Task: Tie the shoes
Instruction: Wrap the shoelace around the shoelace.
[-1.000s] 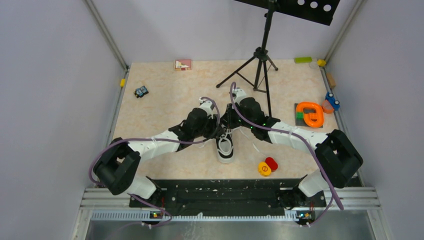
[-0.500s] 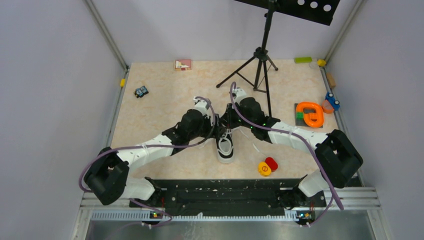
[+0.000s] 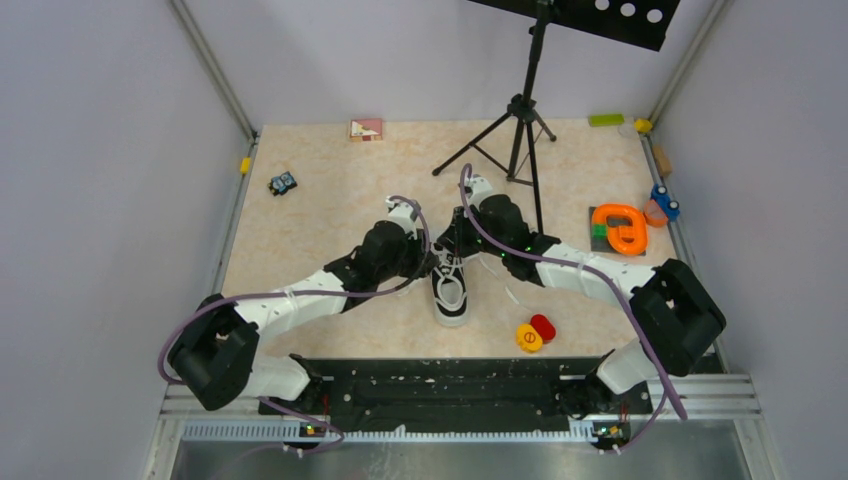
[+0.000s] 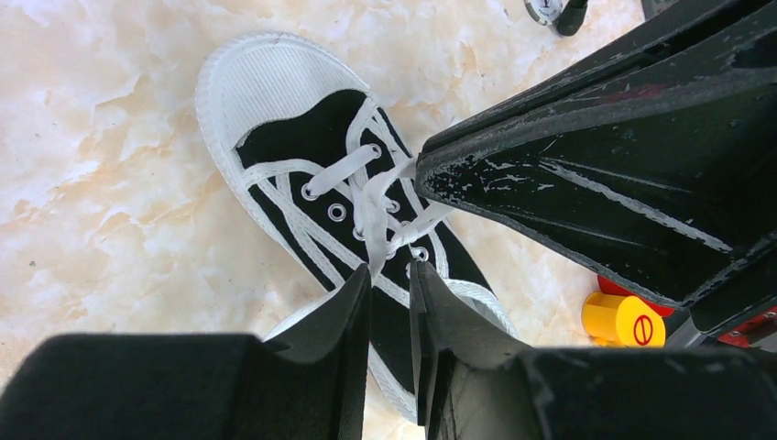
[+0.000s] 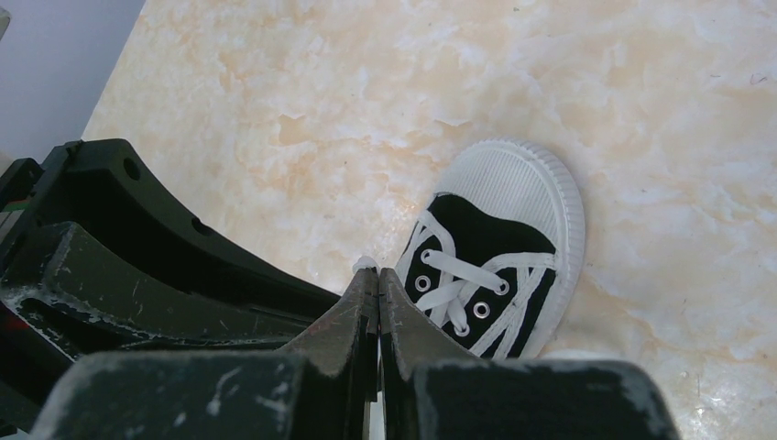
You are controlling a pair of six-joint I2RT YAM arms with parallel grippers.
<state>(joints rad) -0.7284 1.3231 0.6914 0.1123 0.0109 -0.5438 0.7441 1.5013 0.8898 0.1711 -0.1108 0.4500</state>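
Sneaker (image 3: 452, 290) sits mid-counter (image 3: 320, 200), toe far, while the right fingers (image 5: 357, 316), shut tight, pinch one lace (image 4: 401, 172) taut and the left fingers (image 4: 353, 302), a narrow gap apart, straddle another strand, probably to start a knot.

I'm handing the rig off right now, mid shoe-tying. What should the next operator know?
Left hand: jaws nearly closed, with a strand of the white laces running into the gap. Whether it is pinched cannot be told.
Right hand: shut, apparently pinching lace at its tips.
Sneaker: upright on the table between the arms, heel toward the bases.
Done: both hands are at the laces.
Left: no knot or bow is visible, so the whole tie remains.
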